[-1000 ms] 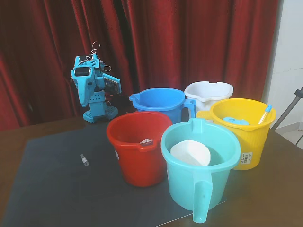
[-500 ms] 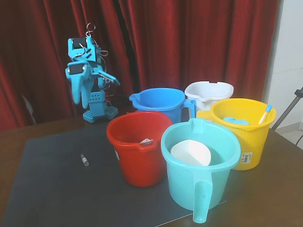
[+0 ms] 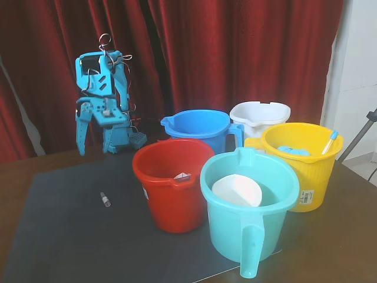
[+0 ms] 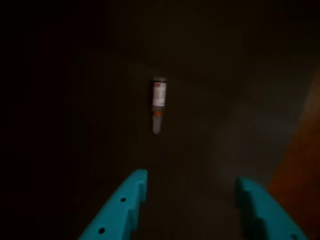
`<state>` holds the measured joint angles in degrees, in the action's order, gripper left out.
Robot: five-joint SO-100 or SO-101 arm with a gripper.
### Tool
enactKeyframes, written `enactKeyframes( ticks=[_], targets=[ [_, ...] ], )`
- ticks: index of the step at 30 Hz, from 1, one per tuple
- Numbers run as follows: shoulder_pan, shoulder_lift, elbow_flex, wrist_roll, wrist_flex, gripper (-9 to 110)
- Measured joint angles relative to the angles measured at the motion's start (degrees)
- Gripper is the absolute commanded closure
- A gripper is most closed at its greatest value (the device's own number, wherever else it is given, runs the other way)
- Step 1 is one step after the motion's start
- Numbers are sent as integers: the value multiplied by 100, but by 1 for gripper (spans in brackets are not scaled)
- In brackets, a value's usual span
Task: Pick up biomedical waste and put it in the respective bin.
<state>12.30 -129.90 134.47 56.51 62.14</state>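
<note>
The biomedical waste, a tiny clear vial with a white label, lies on the dark mat, left of the red bucket. In the wrist view the vial lies ahead of my gripper, apart from it. The teal fingers are spread open and empty. In the fixed view my gripper hangs down at the back left, well behind the vial. The red bucket stands upright with a small white piece at its inner rim.
A teal handled bucket with something white inside stands in front, right of the red one. A blue bucket, a white bucket and a yellow bucket holding a blue-tipped white stick stand behind. Red curtains hang at the back.
</note>
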Motion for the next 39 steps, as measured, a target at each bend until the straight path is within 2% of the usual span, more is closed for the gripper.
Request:
enactKeyframes(
  ticks=[3,9,13,22,28,34,39],
  targets=[
    [-26,0,26,343,-193,65],
    [-624,44,519,439,-1187,65],
    [-571,404,624,448,-1740,65],
    [-615,2215,-114,396,-1846,65],
    [-650,3076,-791,-9,-1934,65],
    [-571,3313,-844,-158,-1854,65],
    [70,3331,-729,-677,-1477,65]
  ],
)
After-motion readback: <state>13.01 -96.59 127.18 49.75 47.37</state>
